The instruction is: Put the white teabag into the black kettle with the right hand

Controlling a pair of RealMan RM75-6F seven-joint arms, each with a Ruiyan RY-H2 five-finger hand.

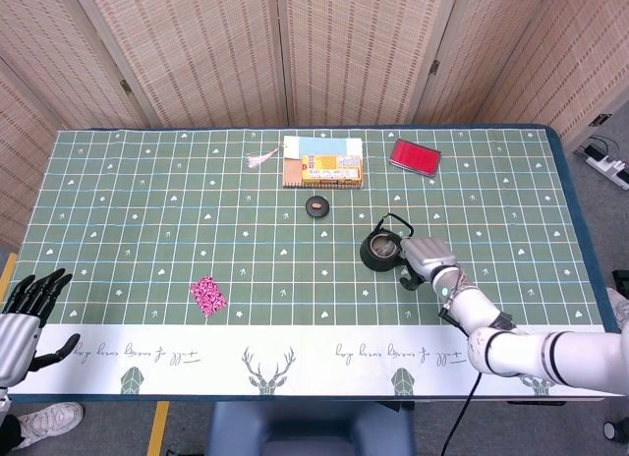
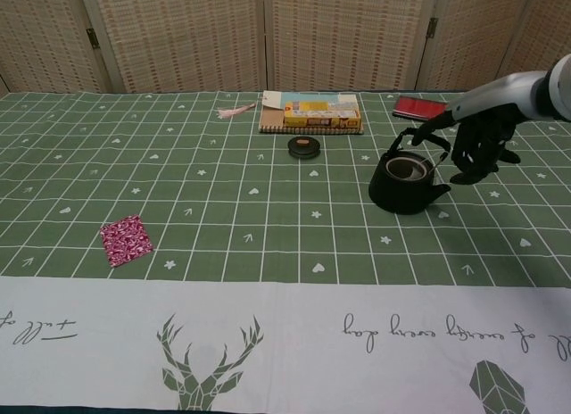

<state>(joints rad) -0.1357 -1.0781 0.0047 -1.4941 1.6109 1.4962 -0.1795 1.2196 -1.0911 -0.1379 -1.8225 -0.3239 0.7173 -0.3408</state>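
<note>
the right hand (image 2: 477, 146) hovers just beside the black kettle (image 2: 406, 182), fingers loosely curled and apparently holding nothing. a pale patch shows inside the kettle's open mouth; whether that is the white teabag cannot be told for sure, and no teabag lies on the green surface (image 2: 268, 218). the risk from here looks to be the hand's fingers (image 2: 426, 131), close to the raised handle (image 2: 412, 137), catching it on withdrawal and tipping the kettle. the left hand (image 1: 25, 313) waits open at the surface's edge.
</note>
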